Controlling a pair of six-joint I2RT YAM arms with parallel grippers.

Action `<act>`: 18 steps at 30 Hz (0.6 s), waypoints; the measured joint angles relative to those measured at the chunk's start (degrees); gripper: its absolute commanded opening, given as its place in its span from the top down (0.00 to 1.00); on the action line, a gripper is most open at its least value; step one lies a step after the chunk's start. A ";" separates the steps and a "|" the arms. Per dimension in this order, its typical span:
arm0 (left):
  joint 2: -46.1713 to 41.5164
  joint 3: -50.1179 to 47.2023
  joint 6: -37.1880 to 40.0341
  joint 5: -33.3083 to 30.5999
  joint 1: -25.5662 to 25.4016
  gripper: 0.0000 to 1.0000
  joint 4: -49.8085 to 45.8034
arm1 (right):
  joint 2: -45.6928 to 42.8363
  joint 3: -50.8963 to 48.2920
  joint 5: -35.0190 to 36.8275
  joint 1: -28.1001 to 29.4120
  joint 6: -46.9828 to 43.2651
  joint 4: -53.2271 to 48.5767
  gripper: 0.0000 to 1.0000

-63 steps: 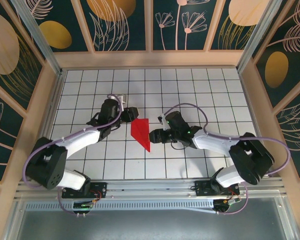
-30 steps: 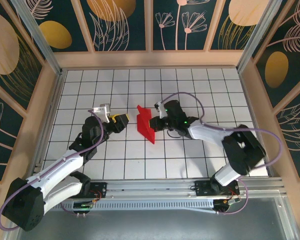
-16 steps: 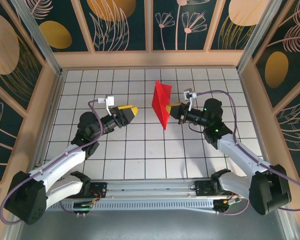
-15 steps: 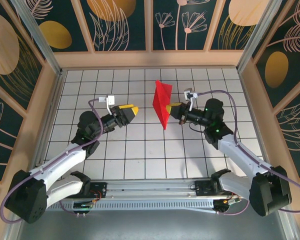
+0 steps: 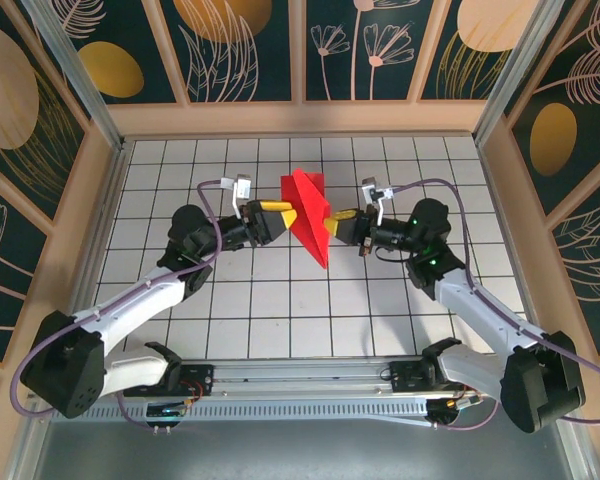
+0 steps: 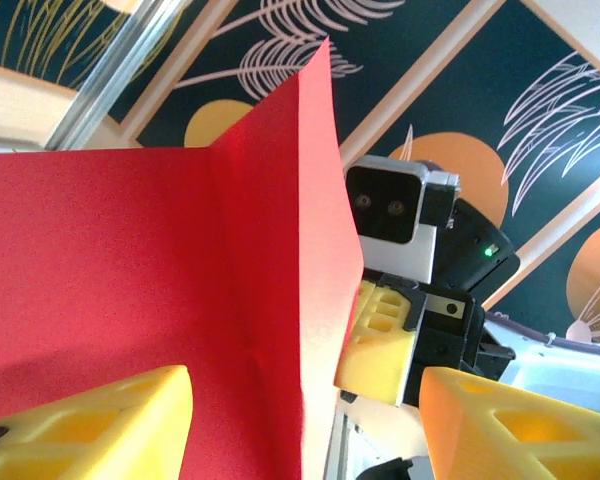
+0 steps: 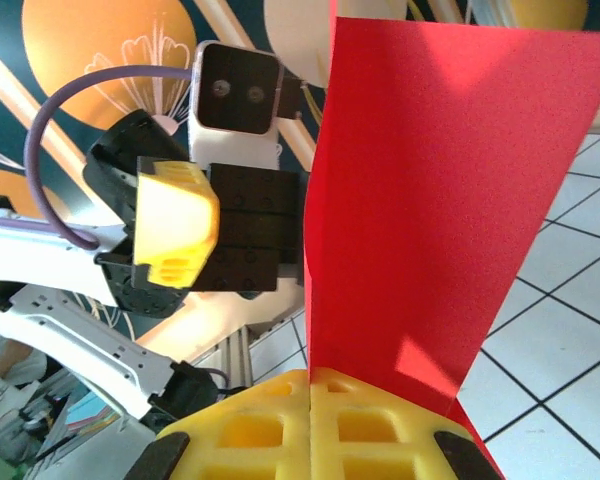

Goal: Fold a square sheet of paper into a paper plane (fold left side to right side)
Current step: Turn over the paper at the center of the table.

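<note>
Above the surface (image 5: 280,320) — red sheet (image 5: 310,225) aloft.
Right pincer (image 5: 336,222) is pinching it steady; left pincer (image 5: 285,216), spread wide, is straddling a flap.

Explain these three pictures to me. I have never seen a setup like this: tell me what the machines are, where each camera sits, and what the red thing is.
These are two robot arms bolted at the near edge of a white gridded table, each ending in a two-finger gripper with yellow pads. The wide picture comes from a fixed camera above and behind them. The other two come from cameras on the wrists, each looking past its own fingers at the other arm. The red thing is a creased sheet of paper, held up off the table. The right gripper is shut on it, pads pinched together on its edge. The left gripper is open, one finger on either side of the sheet; whether they touch it I cannot tell.
</note>
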 measured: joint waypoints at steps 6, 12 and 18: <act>1.79 0.96 0.02 0.83 -0.85 0.42 0.02 | 1.55 0.02 -0.37 1.53 0.50 0.57 1.00; 2.69 1.36 0.42 1.25 -1.03 0.59 0.04 | 2.64 0.35 -0.39 1.84 1.09 2.25 1.00; 3.17 1.51 0.68 1.20 -1.27 0.79 0.02 | 3.21 0.35 -0.37 1.84 2.03 3.80 1.00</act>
